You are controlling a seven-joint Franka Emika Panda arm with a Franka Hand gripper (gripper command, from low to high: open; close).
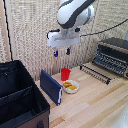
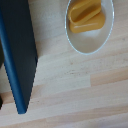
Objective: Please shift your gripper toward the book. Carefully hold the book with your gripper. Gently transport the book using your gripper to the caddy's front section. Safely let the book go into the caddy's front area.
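Black caddy (image 1: 20, 97) fills the foreground; just beside it the book (image 1: 51, 86) stands on edge on the table (image 1: 95, 102). High above, the claw (image 1: 61, 52) hangs parted and empty. It should move left and down to the book's top edge, fingers straddling the covers. A bowl (image 1: 70, 86) and red cup (image 1: 65, 74) crowd one side; open table lies beyond.

Both views are evenly, brightly lit but soft and blurry (wrist view most), with faint shadows.
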